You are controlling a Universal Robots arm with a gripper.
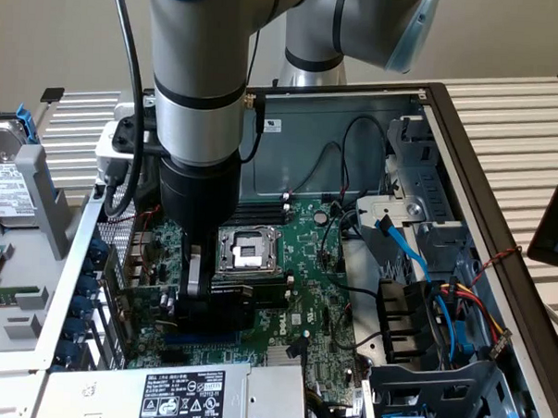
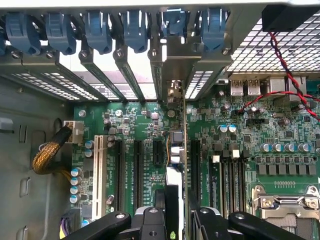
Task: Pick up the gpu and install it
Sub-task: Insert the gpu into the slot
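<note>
My gripper [image 1: 197, 293] reaches down into the open computer case, low over the green motherboard [image 1: 304, 266]. It is shut on the gpu [image 1: 242, 305], a dark card held upright on its edge beside the CPU socket [image 1: 249, 249]. In the wrist view the gpu [image 2: 175, 145] runs edge-on away from my gripper [image 2: 172, 222], between the black fingers [image 2: 150, 220]. Its silver end bracket [image 2: 177, 65] stands at the case's rear slot openings. The card's lower edge lies along the expansion slots [image 2: 137, 165]; I cannot tell whether it sits in one.
Blue slot latches [image 2: 100, 30] line the rear wall. A red-black wire [image 2: 285, 60] crosses near the rear ports. Cables and a drive cage [image 1: 423, 308] fill the exterior view's right. A power supply [image 1: 178, 394] sits in front, a hard drive [image 1: 7, 174] outside at the left.
</note>
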